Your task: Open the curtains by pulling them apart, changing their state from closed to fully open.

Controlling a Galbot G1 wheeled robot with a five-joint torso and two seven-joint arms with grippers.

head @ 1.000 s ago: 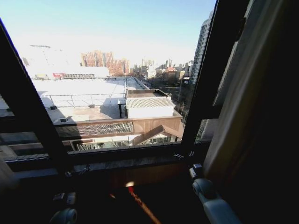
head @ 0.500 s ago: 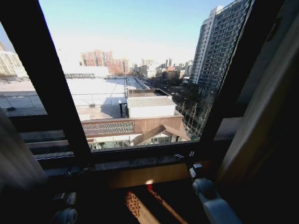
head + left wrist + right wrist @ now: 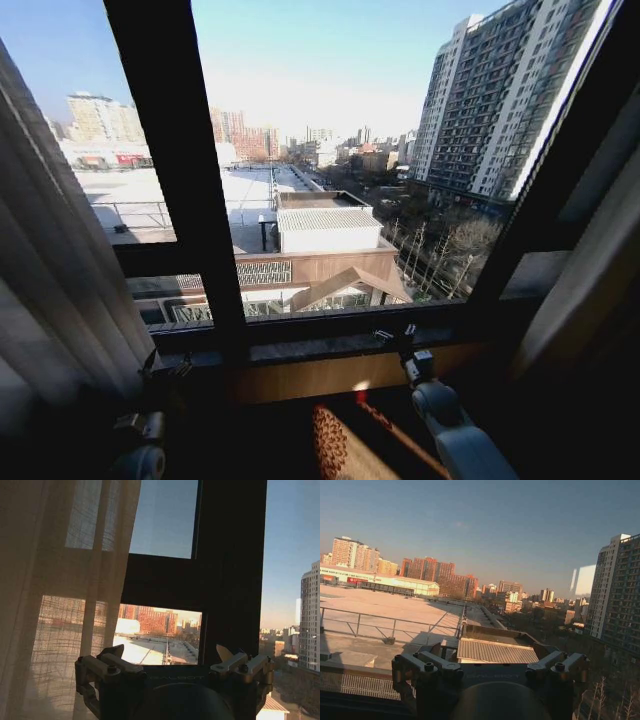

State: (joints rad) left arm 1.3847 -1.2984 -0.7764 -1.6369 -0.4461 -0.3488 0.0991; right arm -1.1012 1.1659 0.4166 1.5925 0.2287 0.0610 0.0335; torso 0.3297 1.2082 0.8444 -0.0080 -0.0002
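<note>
Two curtains wanted fully open; parting judged nearly complete. Left curtain [image 3: 55, 270]: sheer, cream, pleated, gathered to the left of the window post [image 3: 185, 170], with daylight showing through the weave in the left wrist view. Part of the narrow pane left of the post covered by it. Right curtain: not identified with certainty. Strip of tan fabric [image 3: 590, 290] far to the right of the post, at the edge of the frame, in shadow; sheer panel or heavier drape, cannot tell. Main pane right of the post: bare, rooftops and towers in plain sight. Left gripper [image 3: 170, 652]: low by the sill [image 3: 320, 350], close to the foot of the post, fingers spread, nothing between them; left curtain just beside it, contact not discernible. Right gripper [image 3: 492, 652]: also low at the sill, well to the right of the post, fingers spread, empty, facing uncovered glass. Done, as far as visible: middle of the window cleared, fabric drawn out to both sides. Left, by estimate: perhaps a last push of the left curtain farther from the post to free the narrow pane, and a check of the right edge.
</note>
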